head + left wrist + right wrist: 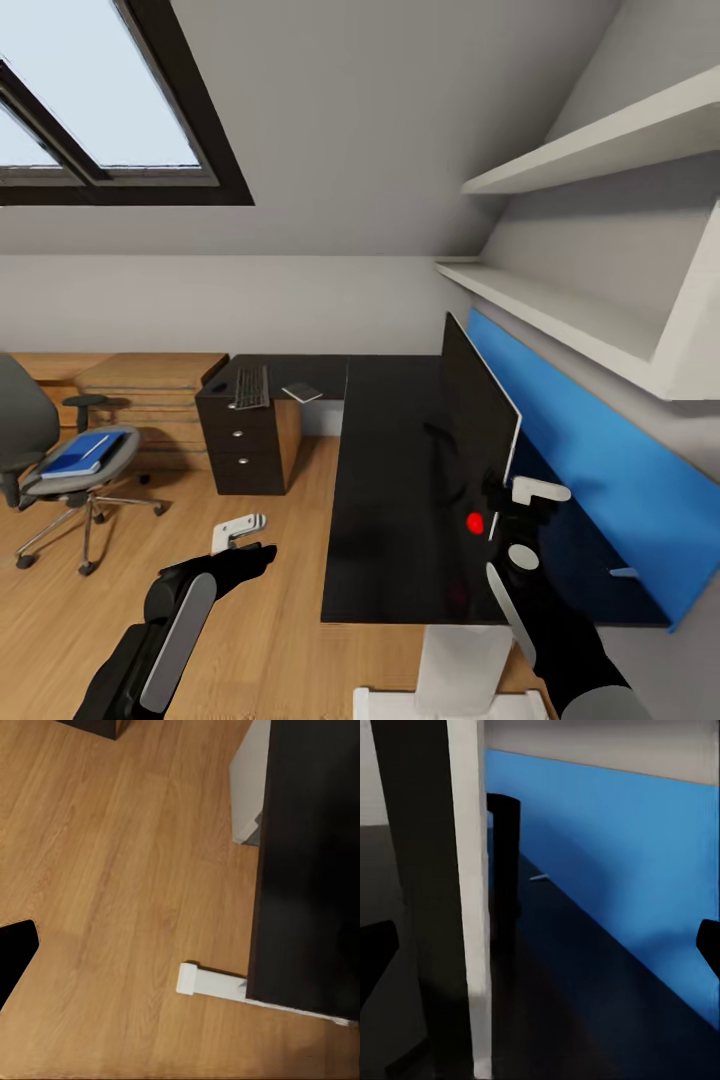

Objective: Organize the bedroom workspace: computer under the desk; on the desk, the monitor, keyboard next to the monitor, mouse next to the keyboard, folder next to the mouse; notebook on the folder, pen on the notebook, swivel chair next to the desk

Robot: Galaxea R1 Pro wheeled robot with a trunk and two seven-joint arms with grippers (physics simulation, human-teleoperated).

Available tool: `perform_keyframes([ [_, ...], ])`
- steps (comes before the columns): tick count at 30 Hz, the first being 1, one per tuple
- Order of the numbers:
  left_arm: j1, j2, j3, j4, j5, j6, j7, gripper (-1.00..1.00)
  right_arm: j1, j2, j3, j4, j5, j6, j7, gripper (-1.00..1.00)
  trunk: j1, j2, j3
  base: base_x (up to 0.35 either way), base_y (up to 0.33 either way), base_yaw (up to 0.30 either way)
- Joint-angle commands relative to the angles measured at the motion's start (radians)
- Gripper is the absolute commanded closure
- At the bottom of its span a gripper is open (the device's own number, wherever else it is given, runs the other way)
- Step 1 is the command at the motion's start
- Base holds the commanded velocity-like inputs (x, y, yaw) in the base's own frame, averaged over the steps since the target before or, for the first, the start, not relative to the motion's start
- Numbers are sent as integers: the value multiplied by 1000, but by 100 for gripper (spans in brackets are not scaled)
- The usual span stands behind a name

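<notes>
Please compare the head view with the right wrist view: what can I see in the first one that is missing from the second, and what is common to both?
Head view alone: the swivel chair carrying the blue folder, the keyboard on the far part of the desk, the black drawers, the skylight, wall shelves, and the left gripper over the floor.

Right wrist view alone: a close look behind the screen, with the dark stand post and a small pale object lying on the desk, too small to identify.

Both: the monitor seen edge-on, the desk, and the blue wall panel.

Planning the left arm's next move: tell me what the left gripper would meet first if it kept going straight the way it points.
Most likely the bare wood floor, just beside the desk edge and its white foot; depth is unclear.
</notes>
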Motion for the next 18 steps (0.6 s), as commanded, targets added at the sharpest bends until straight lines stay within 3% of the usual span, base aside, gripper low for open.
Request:
perform_keyframes([
  [1,-1,0,0,-1,10,2,10,-100,-1,-1,4,0,-4,-2,-7,-100,0,-1,-2,-332,0,0],
  [13,-1,0,2,2,13,3,10,-100,0,-1,8,8,-6,-2,-5,-100,0,-1,-2,-334,0,0],
  [18,-1,0,5,4,15,3,10,-100,-1,0,12,71,-8,-18,-2,-100,0,-1,-2,-336,9,0],
])
